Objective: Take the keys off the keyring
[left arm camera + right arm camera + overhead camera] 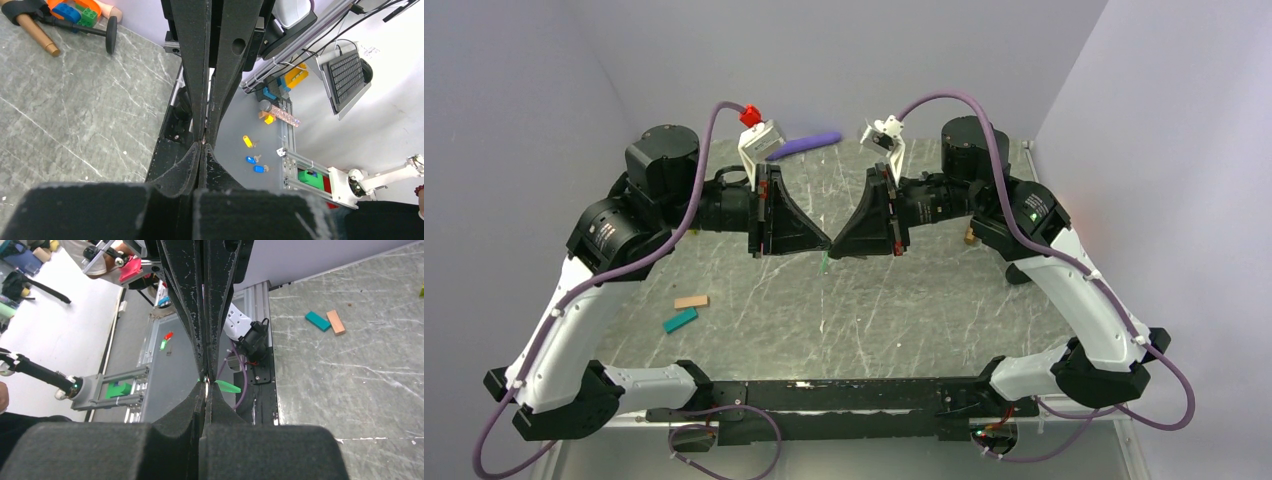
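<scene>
Right wrist view: we find the right gripper (205,390) and left gripper (205,374) both closed, tips touching at mid-scene, with the green key jutting from that junction toward the near side, long axis crosswise to both grippers, neither arm nearer.

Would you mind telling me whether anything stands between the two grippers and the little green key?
Nothing visible does. The left gripper and right gripper, fingers shut, meet tip to tip, and the green key hangs right at that junction. The teal block and tan block lie well aside.
</scene>
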